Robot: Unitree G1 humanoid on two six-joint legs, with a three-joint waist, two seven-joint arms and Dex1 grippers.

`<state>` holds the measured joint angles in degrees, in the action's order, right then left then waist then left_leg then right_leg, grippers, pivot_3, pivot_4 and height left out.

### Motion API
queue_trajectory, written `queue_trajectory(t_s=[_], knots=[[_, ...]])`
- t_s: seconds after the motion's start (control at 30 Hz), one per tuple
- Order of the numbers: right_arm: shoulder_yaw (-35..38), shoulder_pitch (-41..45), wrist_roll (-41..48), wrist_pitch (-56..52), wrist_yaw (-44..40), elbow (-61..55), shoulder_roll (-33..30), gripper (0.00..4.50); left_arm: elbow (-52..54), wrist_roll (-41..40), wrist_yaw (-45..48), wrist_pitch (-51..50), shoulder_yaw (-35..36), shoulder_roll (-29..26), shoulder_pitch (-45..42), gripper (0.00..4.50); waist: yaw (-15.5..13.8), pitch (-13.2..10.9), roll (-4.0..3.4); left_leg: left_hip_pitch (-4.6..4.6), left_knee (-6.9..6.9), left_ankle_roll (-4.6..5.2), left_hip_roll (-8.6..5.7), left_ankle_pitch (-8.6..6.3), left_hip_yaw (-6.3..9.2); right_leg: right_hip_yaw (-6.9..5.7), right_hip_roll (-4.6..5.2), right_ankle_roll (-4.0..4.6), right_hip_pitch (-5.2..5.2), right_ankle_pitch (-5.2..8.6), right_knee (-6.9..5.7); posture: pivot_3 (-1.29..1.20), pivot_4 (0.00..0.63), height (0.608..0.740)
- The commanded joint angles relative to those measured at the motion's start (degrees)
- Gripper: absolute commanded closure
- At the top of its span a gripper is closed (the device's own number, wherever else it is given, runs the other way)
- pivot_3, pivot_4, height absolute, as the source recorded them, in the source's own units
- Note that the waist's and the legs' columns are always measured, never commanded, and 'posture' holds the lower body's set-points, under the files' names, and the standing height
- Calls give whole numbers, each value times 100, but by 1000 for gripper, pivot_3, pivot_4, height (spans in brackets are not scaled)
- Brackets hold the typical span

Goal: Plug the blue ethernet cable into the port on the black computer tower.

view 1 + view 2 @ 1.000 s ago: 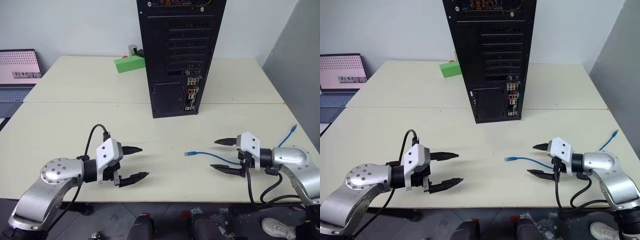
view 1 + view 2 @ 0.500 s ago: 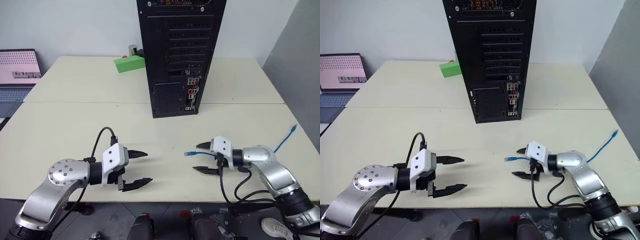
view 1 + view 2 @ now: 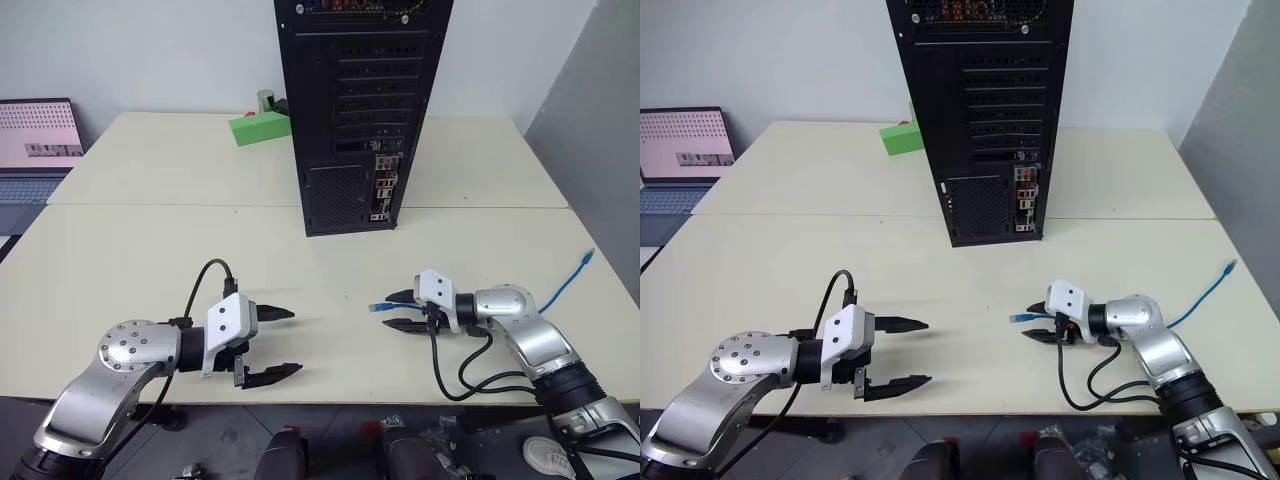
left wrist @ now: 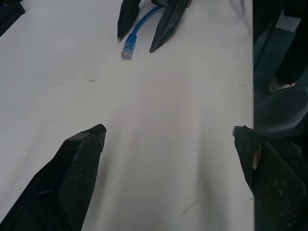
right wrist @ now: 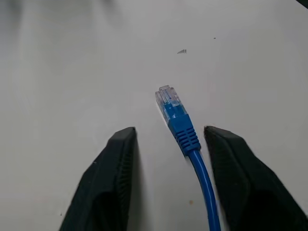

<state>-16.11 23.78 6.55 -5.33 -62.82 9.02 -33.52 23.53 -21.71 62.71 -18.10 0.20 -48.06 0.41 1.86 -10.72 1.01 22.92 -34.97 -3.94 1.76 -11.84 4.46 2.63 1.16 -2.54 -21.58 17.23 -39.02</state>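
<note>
right gripper (image 3: 398, 310) — moved in, straddling blue ethernet cable (image 5: 182, 129) plug | jaws narrower

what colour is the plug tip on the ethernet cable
Clear, see-through plastic on a blue boot, best in the right wrist view.

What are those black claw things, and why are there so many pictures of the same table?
Those claws are a robot's two hands, called grippers. Two pictures come from cameras in its head, looking down at the table. Two more come from little cameras on its wrists, peeking out between the fingers. On the table stands the black computer tower, with a green block behind it and a laptop off to the side. The blue ethernet cable lies flat. The right gripper has a finger on each side of the cable's plug but isn't squeezing it yet. The left gripper is wide open, holding nothing.
</note>
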Motion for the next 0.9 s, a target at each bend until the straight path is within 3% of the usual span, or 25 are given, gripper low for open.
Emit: queue_trajectory(t_s=[0.03,0.23,0.6,0.83,0.9], knots=[[-1,24,-162,-70,-38,67,-117,3095,-133,104,39,175,-157,56,-207,0,0,0,0,-1,0,0,0,0,0,0,0,0,1,0,0,0,150,740],[-28,57,-159,-380,-47,-252,-115,4353,-625,400,-99,343,-508,377,-615,0,-1,0,0,-5,0,0,0,0,2,-2,0,0,6,0,0,0,150,740],[-196,214,-99,-1260,87,-1830,121,4401,-1485,636,-141,242,-1067,1147,-1819,0,9,0,0,1,-1,0,-1,0,6,-5,-2,-1,1,0,-2,0,150,740],[-353,312,-149,-1472,140,-2113,229,4408,-1734,735,92,351,-1359,1314,-2193,0,0,0,0,2,-2,0,-2,0,8,-7,-2,-1,1,0,-1,0,150,740],[-393,336,-161,-1481,152,-2134,253,4409,-1778,760,180,414,-1420,1319,-2232,354,3,0,0,2,-2,0,-2,0,8,-7,-2,-1,1,0,-2,0,150,740]])
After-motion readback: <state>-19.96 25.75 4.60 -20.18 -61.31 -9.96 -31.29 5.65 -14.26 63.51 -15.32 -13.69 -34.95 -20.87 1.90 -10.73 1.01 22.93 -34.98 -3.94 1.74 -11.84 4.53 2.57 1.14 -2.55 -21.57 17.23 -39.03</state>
